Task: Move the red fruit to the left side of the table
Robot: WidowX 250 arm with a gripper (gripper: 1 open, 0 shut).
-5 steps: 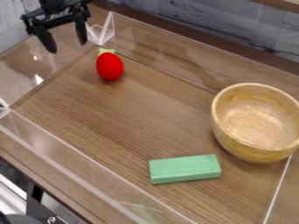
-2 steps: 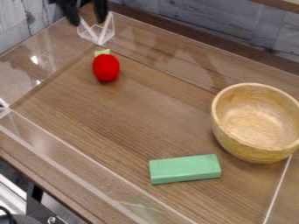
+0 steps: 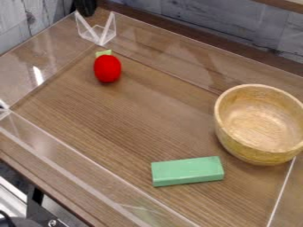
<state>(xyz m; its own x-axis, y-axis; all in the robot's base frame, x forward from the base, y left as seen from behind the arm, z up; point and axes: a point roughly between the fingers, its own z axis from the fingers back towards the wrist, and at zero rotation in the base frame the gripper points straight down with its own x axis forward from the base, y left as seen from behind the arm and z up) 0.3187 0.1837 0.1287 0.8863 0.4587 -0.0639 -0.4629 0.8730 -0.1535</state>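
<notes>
Cam view, now: my gripper pulled up to far edge, mostly out of frame; shut, nothing seen in grip. Red strawberry-like toy loose on table, far left, approx. same spot. Prob. task done.

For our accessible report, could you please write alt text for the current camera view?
A red fruit lies on a brown table, toward the upper left, with a wooden bowl at right and a green block near the bottom.

Bowl at right, block before it, fruit behind left
</notes>
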